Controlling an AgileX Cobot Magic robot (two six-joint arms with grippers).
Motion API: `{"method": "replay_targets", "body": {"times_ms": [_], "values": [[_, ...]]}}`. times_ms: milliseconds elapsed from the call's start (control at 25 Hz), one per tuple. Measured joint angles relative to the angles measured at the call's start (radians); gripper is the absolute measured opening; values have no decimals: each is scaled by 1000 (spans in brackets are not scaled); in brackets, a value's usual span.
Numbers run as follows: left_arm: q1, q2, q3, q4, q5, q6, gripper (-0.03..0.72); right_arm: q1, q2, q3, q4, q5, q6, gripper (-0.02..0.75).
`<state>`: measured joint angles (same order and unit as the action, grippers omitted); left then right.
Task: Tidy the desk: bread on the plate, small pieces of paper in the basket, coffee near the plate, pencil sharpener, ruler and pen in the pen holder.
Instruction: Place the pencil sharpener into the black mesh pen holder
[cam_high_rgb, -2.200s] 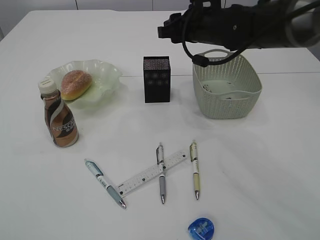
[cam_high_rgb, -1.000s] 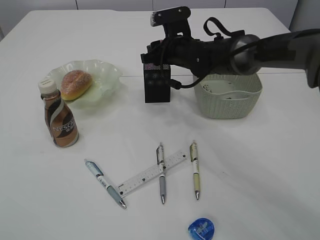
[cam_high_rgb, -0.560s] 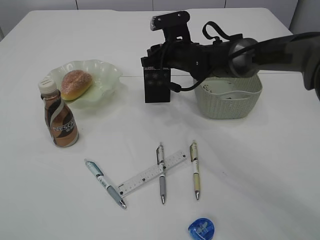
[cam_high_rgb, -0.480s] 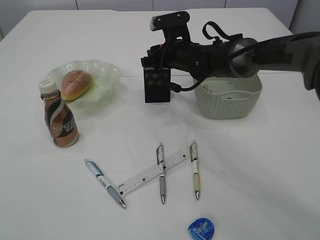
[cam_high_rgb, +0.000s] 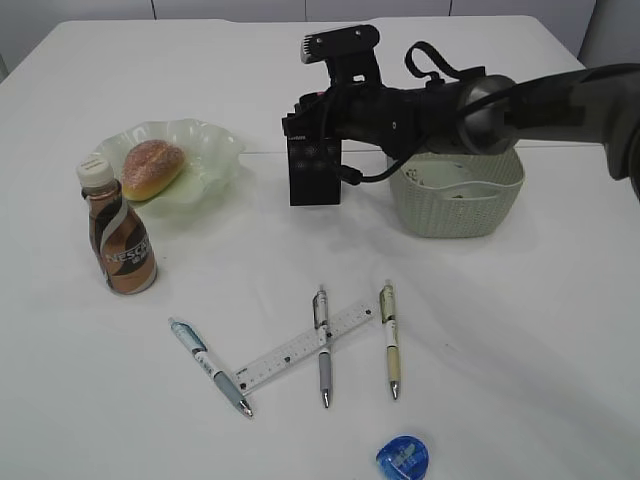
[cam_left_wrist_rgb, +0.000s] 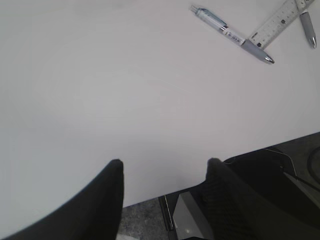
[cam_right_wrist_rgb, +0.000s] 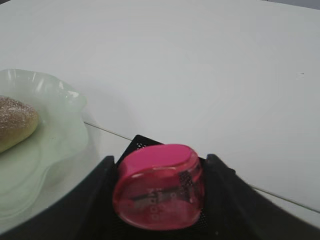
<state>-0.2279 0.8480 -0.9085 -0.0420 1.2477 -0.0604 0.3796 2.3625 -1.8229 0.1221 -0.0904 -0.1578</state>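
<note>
My right gripper (cam_right_wrist_rgb: 159, 165) hovers over the black pen holder (cam_high_rgb: 314, 172) with a pink pencil sharpener (cam_right_wrist_rgb: 159, 185) filling the gap between its fingers. A blue pencil sharpener (cam_high_rgb: 402, 458) lies at the front edge. The ruler (cam_high_rgb: 295, 350) lies among three pens (cam_high_rgb: 210, 366), (cam_high_rgb: 323, 345), (cam_high_rgb: 390, 338). The bread (cam_high_rgb: 152, 167) rests on the green plate (cam_high_rgb: 210, 150), and the coffee (cam_high_rgb: 120, 240) stands just in front of it. My left gripper (cam_left_wrist_rgb: 165, 167) is open and holds nothing, well above the table's near edge. The basket's inside is too dim to show paper.
The pale green basket (cam_high_rgb: 455, 195) stands right of the pen holder, partly behind my right arm. The left wrist view shows two pens (cam_left_wrist_rgb: 232, 36) and the ruler's end (cam_left_wrist_rgb: 277, 21) far ahead, with bare white table between.
My right arm swung left from above the basket to above the pen holder, carrying the pink sharpener. It has hardly moved in the last half second. Nothing on the table shifted.
</note>
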Motion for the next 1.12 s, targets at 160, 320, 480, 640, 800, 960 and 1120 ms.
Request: {"method": "replay_targets", "body": {"times_ms": [160, 320, 480, 640, 800, 960, 1120], "values": [[0, 0, 0, 0, 0, 0, 380, 0, 0, 0, 0, 10, 8, 426], [0, 0, 0, 0, 0, 0, 380, 0, 2, -22, 0, 55, 10, 447], [0, 0, 0, 0, 0, 0, 380, 0, 2, -52, 0, 90, 13, 459], [0, 0, 0, 0, 0, 0, 380, 0, 2, -61, 0, 103, 15, 460], [0, 0, 0, 0, 0, 0, 380, 0, 2, -61, 3, 133, 15, 460], [0, 0, 0, 0, 0, 0, 380, 0, -19, -61, 3, 184, 15, 460], [0, 0, 0, 0, 0, 0, 380, 0, -82, -61, 3, 242, 17, 461]]}}
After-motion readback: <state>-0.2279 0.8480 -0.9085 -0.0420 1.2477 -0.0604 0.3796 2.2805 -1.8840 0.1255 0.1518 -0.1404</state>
